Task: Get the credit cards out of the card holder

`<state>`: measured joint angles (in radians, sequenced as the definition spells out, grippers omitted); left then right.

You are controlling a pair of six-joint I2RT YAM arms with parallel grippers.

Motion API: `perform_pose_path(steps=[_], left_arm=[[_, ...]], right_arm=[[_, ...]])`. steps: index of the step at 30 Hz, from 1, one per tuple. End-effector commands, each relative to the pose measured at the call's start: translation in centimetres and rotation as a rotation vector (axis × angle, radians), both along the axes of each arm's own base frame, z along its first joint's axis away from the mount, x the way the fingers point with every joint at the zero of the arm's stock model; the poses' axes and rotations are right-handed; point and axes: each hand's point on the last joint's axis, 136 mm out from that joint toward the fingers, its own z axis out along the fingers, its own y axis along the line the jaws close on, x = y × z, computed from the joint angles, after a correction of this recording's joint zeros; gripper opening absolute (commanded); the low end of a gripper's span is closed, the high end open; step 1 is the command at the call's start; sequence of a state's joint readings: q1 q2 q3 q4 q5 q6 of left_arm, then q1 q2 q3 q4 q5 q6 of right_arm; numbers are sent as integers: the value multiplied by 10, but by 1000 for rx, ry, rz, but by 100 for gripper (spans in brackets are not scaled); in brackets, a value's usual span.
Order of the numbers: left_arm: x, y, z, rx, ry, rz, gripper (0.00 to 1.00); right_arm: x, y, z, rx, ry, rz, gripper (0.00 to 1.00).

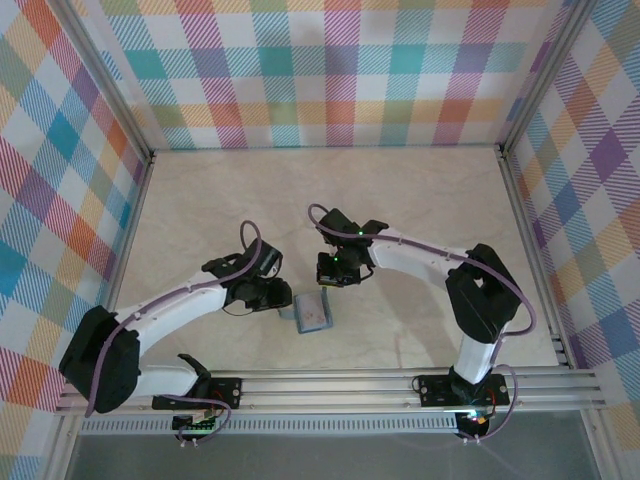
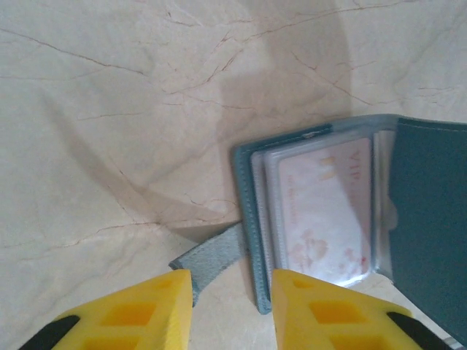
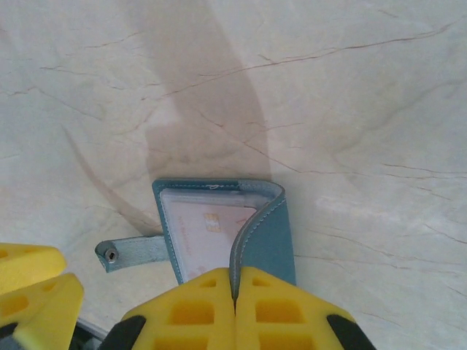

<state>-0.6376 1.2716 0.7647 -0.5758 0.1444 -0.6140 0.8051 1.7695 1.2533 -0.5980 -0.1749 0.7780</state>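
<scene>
**Holder held open, card not yet out**

The holder lies on the table toward 6 o'clock from its middle, between the two arms. It is opened like a book.

In the right wrist view, the right hand is clenched, its two fingers pressed together on the edge of the teal cover, which curls up into the seam between them. It looks to be holding the cover back.

The left hand is released, with its fingers apart. It sits at the holder's 9 o'clock in the top view, and the grey strap runs into the gap between its fingers without being gripped.

A pale card with faint pink print lies flat inside a clear sleeve, fully seated. No dark card can be made out, and it may lie under other sleeves.

By my reading, only the opening step is done. No card lies on the table. What is left is to pinch the pale card, slide it out of its sleeve, set it down, and then find and remove any others.
</scene>
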Motion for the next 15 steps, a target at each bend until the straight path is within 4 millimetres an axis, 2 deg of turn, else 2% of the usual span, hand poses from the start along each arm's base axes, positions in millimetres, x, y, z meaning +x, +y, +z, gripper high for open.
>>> perform_pose_path(steps=[1,4,7,11,15], left_arm=[[-1,1,16,-10,5,7,37],[-2,-16,19,-90,34,-18,37],[-1,-35,17,-153,62,-37,32],[-3,-55,4,-183,108,-58,24],[-2,-61,-12,-158,137,-58,21]], right_arm=[[6,12,12,134,-7,-17,3],[6,11,9,169,-2,-32,3],[8,7,3,166,-1,-48,3],[8,3,-3,180,8,-78,4],[7,1,-5,177,5,-83,4]])
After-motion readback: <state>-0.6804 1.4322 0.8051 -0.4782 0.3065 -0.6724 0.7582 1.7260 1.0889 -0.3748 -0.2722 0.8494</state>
